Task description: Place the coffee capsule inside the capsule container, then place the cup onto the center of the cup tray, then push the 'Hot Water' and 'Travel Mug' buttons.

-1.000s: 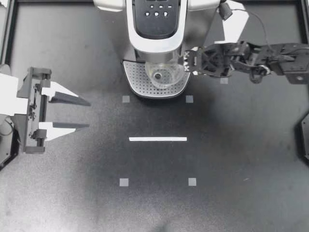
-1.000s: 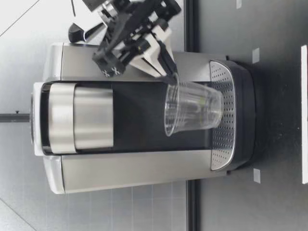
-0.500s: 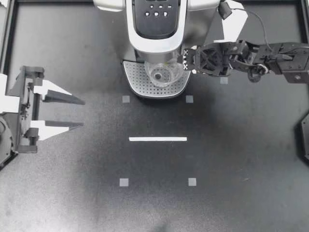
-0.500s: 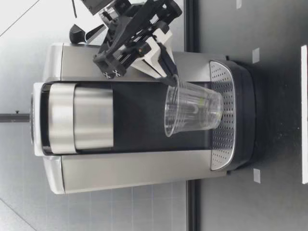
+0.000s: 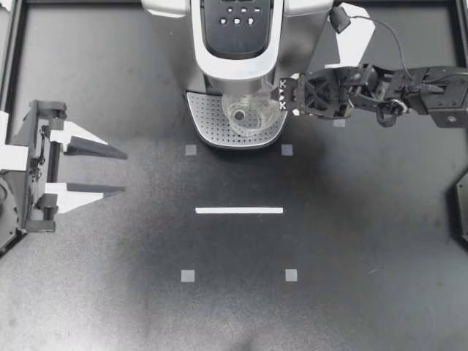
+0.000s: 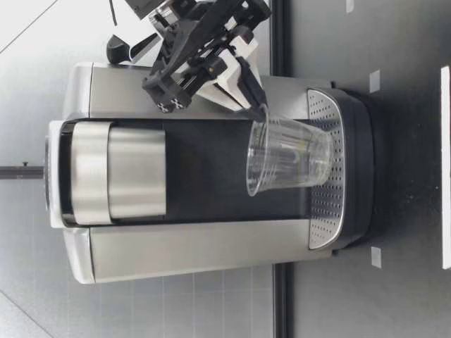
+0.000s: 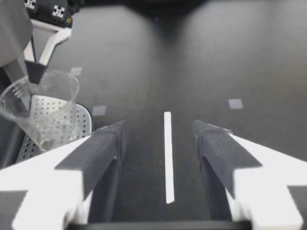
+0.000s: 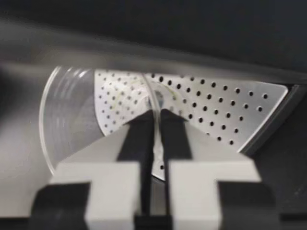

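While right claw (image 5: pixel 273 100) pinches it, clear tapered cup (image 5: pixel 247 115), perforated metal tray (image 5: pixel 208 123)

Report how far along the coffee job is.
Done: no capsule in sight; the silver-and-black coffee machine looks closed, so likely loaded. In hand: right gripper, jaws shut on the rim of the clear plastic cup, holds it over the perforated metal cup tray. Remaining: release, then press the buttons; left gripper hangs open.
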